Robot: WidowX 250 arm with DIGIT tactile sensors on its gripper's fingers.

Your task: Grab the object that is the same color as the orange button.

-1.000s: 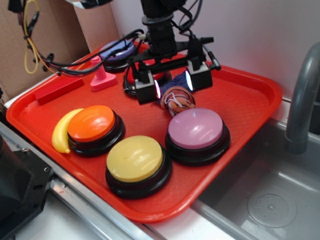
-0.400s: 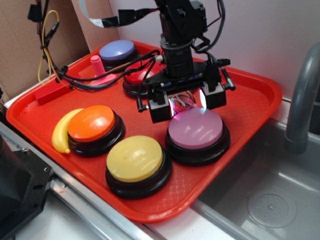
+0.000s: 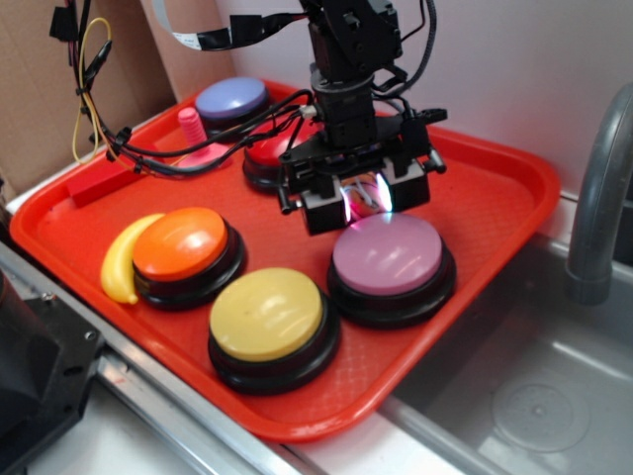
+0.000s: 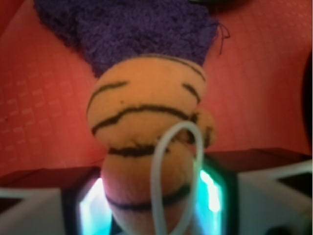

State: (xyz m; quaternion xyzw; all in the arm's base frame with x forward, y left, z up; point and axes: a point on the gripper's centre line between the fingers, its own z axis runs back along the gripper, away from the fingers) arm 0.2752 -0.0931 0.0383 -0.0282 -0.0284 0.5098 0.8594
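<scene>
- The arm is reaching straight down over the middle of the red tray (image 3: 495, 183), with black cables looping off to its left.
- The gripper (image 3: 362, 203) is pointing down, just behind the pink button (image 3: 388, 254) and in front of the red button (image 3: 265, 153).
- Its two blocks are sitting close together, glowing at the inner edges.
- In the wrist view, the ball (image 4: 146, 147) is sitting squeezed between the glowing pads (image 4: 93, 210), so the claw is holding it.
- A white loop (image 4: 176, 181) is lying across the ball.
- The ball is resting against the blue cloth (image 4: 132, 29) on the tray.
- The orange button (image 3: 183, 247) is sitting well to the left, touching the banana (image 3: 121, 267).
- The yellow button (image 3: 269, 319) is sitting near the front edge.
</scene>
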